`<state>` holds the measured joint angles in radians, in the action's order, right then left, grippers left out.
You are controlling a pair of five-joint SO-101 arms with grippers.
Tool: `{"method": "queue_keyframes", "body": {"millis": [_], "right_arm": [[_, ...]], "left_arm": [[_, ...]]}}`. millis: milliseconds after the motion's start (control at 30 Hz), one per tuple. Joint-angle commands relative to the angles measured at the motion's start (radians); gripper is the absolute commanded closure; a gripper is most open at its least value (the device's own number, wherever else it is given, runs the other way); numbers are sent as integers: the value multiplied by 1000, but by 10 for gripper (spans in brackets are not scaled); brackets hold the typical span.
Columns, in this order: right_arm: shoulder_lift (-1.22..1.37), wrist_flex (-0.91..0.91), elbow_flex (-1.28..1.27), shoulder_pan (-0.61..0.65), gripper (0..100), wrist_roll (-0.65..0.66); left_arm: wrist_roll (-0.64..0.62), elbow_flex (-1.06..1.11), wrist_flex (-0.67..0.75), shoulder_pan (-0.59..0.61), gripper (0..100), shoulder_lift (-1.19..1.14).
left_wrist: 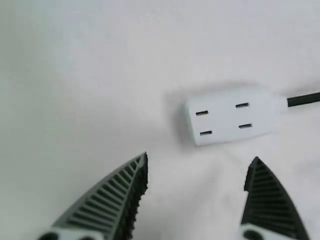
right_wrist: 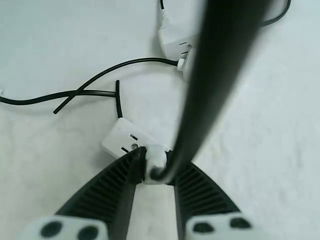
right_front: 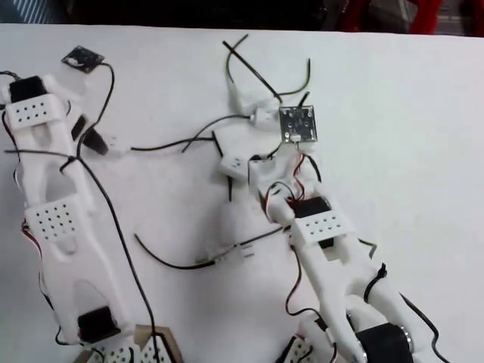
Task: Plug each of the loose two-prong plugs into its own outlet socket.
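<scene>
My right gripper [right_wrist: 155,159] is shut on a white two-prong plug [right_wrist: 154,164] whose black cable runs up past the camera. The plug's tip is right at a white outlet socket [right_wrist: 124,140] on the table, touching its edge. In the high view this socket [right_front: 233,163] lies mid-table by the right gripper [right_front: 253,169]. My left gripper [left_wrist: 199,162] stands open just short of another white socket [left_wrist: 230,120], which has two pairs of slots and nothing in them. From above, that socket [right_front: 113,143] lies beside the left gripper [right_front: 91,141]. A loose plug [right_front: 243,255] lies in front.
A further socket [right_front: 253,113] with a plug in it lies behind the right gripper, also seen as the socket [right_wrist: 175,42] in the right wrist view. Black cables [right_front: 174,144] cross the middle of the white table [right_front: 408,113]. The right side has free room.
</scene>
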<state>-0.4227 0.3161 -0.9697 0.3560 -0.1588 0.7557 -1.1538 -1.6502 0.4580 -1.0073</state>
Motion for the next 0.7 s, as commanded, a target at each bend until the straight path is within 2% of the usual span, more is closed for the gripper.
{"method": "queue_keyframes", "body": {"millis": [0,200,367,667], "right_arm": [[-5,-13,49,-5,981,-5],[-5,-13,48,-5,981,-3],[-5,-13,46,-5,981,0],[-4,-13,44,-5,981,0]], "left_arm": [[81,-192,-121,-21,687,5],[281,-204,-127,-76,687,2],[399,-212,-94,-116,687,-76],[416,-213,40,-125,697,-194]]}}
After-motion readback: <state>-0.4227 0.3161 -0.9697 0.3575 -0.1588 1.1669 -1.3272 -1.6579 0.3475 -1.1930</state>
